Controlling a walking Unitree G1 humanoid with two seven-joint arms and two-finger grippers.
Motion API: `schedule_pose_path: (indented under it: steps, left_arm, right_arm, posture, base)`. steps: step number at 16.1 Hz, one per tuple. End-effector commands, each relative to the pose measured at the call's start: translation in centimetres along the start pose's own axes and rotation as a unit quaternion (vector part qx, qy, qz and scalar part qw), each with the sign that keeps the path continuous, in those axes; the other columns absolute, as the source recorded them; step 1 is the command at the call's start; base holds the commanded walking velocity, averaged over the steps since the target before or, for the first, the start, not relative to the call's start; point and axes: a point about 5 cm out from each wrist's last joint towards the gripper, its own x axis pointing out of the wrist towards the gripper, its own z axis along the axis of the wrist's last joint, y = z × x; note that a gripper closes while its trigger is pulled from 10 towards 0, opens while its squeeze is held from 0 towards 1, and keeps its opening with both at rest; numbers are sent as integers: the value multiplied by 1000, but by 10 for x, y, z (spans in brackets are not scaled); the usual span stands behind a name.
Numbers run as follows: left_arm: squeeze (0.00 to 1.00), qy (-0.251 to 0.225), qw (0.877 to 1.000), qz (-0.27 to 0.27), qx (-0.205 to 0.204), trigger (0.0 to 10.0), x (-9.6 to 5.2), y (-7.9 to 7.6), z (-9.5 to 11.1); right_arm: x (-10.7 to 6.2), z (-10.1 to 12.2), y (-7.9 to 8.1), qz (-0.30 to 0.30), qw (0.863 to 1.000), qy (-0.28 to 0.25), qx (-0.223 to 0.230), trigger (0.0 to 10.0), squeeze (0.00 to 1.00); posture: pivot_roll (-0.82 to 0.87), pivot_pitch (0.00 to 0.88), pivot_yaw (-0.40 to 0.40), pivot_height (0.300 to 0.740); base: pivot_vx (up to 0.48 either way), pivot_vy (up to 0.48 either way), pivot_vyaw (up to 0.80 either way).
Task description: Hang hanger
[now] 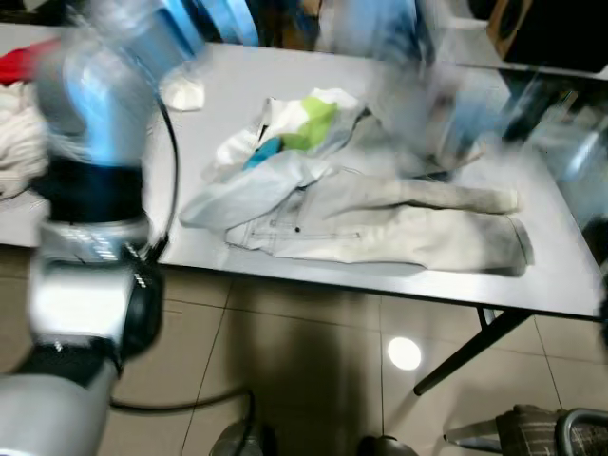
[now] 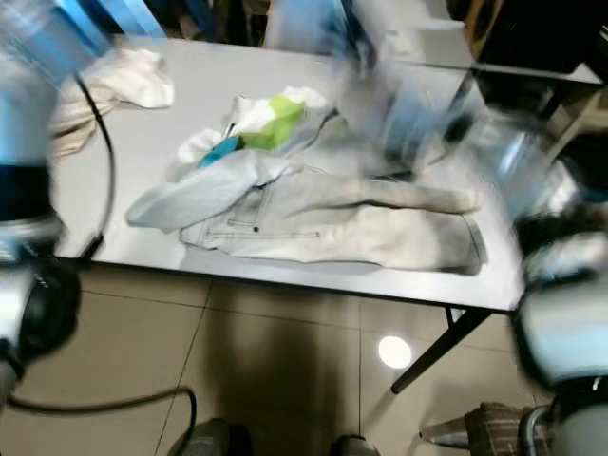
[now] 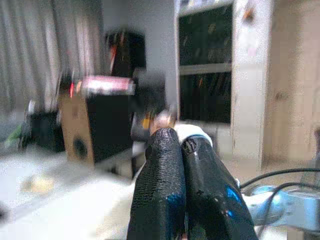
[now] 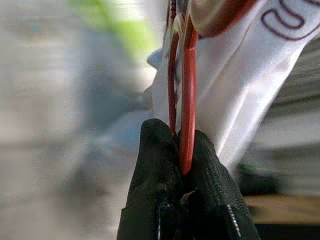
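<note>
Floor: beige tiles (image 1: 313,370) with dark grout lines, a round spot of reflected light (image 1: 404,353) on one tile.
Bench: grey top (image 1: 237,95) on a slanted black leg (image 1: 470,350), sharp in both eye views.
Curtains: pale, hanging in folds (image 3: 35,55), seen from the left wrist.
Speaker: brown-fronted box (image 3: 80,135) with a round opening, a darker box (image 3: 125,50) behind it.
Shelving: tall light wood unit (image 3: 250,75) with dark panes (image 3: 205,35).
Wall: plain pale grey (image 3: 140,20).
</note>
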Motion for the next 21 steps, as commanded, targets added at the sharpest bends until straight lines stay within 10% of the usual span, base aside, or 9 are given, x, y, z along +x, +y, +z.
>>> schedule_pose_path:
  steps: [1, 3, 5, 11, 15, 17, 21]
  left_arm:
    - [0, 55, 998, 13, 27, 10000, 8, -6, -20]
    - [0, 150, 985, 74, 46, 10000, 16, -1, -79]
    - [0, 185, 965, 148, 111, 10000, 15, 18, -100]
    - [0, 104, 914, 355, 167, 10000, 20, 64, -74]
    - [0, 96, 894, 395, 187, 10000, 19, 72, -72]
    - [0, 100, 892, 398, 188, 10000, 16, 72, -78]
    - [0, 150, 944, 216, 200, 10000, 15, 56, -103]
  right_arm:
    - [-5, -3, 17, 41, 999, -18, 17, 10000, 0]
    - [-21, -10, 72, 125, 987, -53, 81, 10000, 0]
    - [-37, -10, 83, 129, 984, -71, 99, 10000, 0]
    - [-90, 5, 48, 85, 987, -93, 99, 10000, 0]
    - [-120, 14, 24, 118, 986, -73, 87, 10000, 0]
    - [-135, 21, 10, 138, 981, -78, 109, 10000, 0]
    - [-159, 30, -32, 42, 978, -93, 180, 10000, 0]
  posture:
    - [83, 108, 11, 740]
    - [67, 102, 30, 740]
    - [53, 87, 42, 740]
    - [11, 41, 71, 740]
    - [2, 21, 72, 740]
    - [0, 15, 65, 740]
    - [-19, 10, 60, 740]
  base:
    - [0, 0, 0]
    - [0, 0, 0]
    - [0, 0, 0]
    - [0, 0, 0]
    - [0, 0, 0]
    - [0, 0, 0]
    - [0, 0, 0]
